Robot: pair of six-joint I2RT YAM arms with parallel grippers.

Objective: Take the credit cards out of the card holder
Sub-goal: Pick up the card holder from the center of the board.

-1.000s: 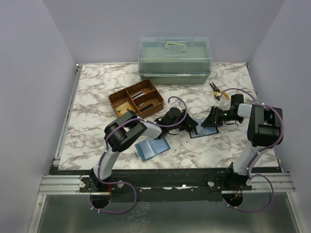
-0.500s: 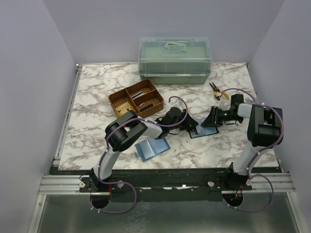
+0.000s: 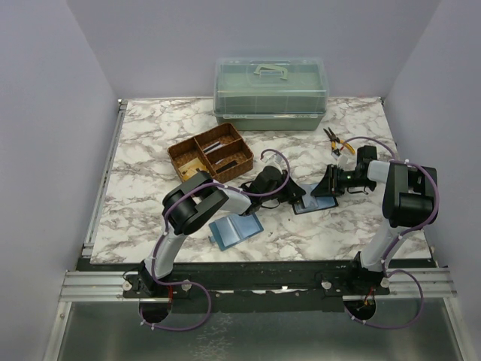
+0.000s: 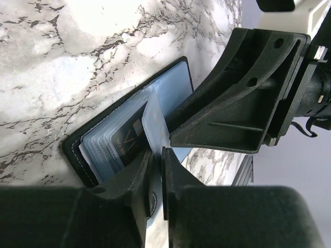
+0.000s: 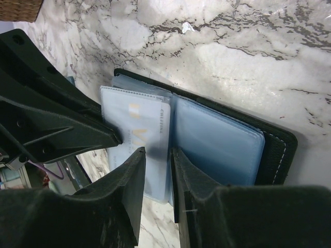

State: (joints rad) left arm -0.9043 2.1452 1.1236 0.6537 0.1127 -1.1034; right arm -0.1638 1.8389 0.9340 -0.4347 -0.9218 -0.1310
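Note:
The black card holder [image 3: 309, 203] lies open on the marble table between both grippers, blue-grey sleeves up. In the left wrist view a dark card [image 4: 125, 142] sits in a sleeve of the card holder [image 4: 77, 151], and one clear sleeve [image 4: 154, 116] stands upright. My left gripper [image 4: 157, 153] is open by only a thin slit, with that sleeve's lower edge in it. In the right wrist view a pale card [image 5: 135, 128] shows in a sleeve of the card holder [image 5: 276, 150]. My right gripper [image 5: 158, 153] is open, tips down over the middle fold.
A light-blue flat folder [image 3: 234, 229] lies near the front, left of the holder. A brown wicker tray [image 3: 211, 156] stands behind the left arm, a green lidded box [image 3: 270, 92] at the back, and yellow-handled pliers [image 3: 335, 141] behind the right gripper [image 3: 325, 189].
The left gripper's jaws have drawn closer together around the upright sleeve. Neither arm nor the holder has visibly shifted.

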